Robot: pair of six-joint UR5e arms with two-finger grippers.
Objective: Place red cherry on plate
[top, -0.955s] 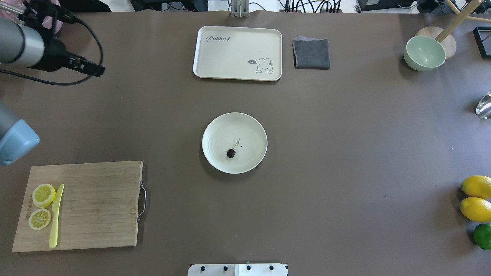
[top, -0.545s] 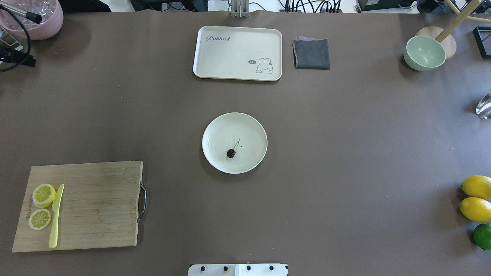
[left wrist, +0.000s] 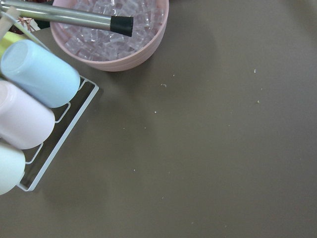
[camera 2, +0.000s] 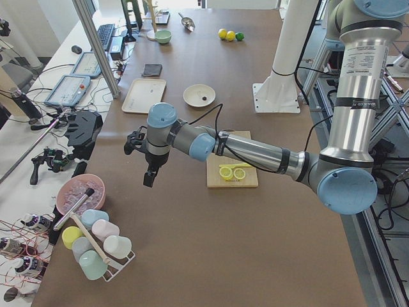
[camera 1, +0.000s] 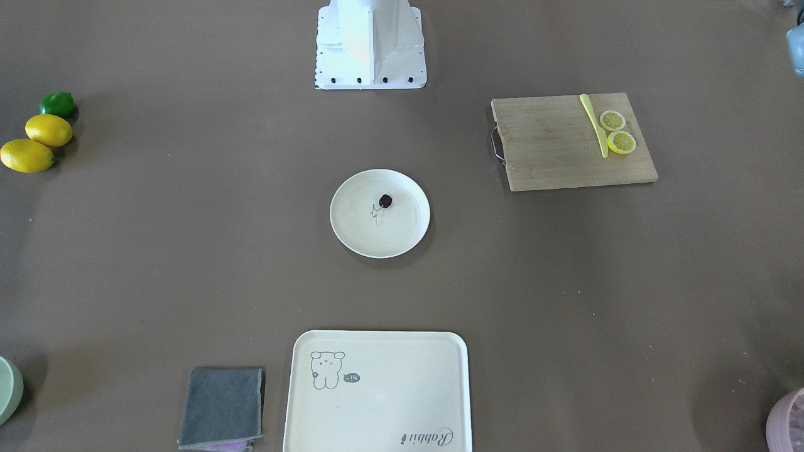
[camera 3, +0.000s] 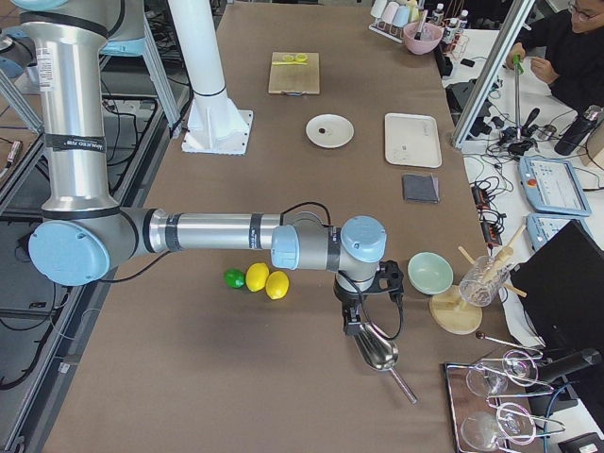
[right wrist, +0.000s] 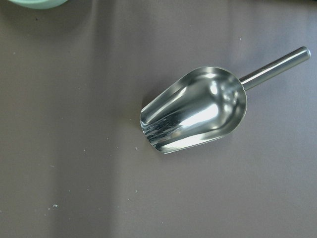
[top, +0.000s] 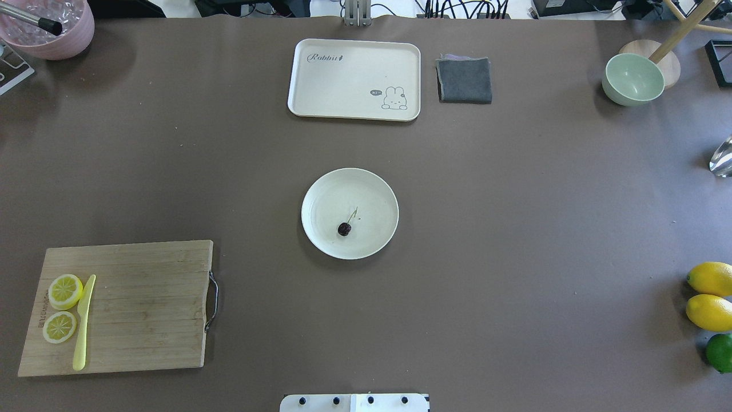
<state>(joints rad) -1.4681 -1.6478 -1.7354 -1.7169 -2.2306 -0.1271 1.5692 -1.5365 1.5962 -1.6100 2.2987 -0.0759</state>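
The red cherry (top: 344,229), dark maroon with a thin green stem, lies inside the round cream plate (top: 372,189) at the table's middle, a little toward the robot's side of centre. It shows again as the cherry (camera 1: 385,201) on the plate (camera 1: 402,242). No gripper is near it. My left gripper (camera 2: 150,178) hangs over the far left end of the table, near the pink bowl; it is open. My right gripper (camera 3: 354,327) hovers at the far right end just above a metal scoop (right wrist: 195,109); it is open too.
A cutting board (top: 143,309) carries two lemon slices (top: 64,290) and a yellow knife (top: 83,323). A cream tray (top: 343,80), a grey cloth (top: 464,80) and a green bowl (top: 633,79) line the far side. Lemons (top: 710,294) sit right, and a pink ice bowl (left wrist: 143,49) with a cup rack (left wrist: 64,134) left.
The left arm, which reached into the overhead view's left edge a second ago, has drawn back out of that view. The cherry and the plate have stayed where they were.
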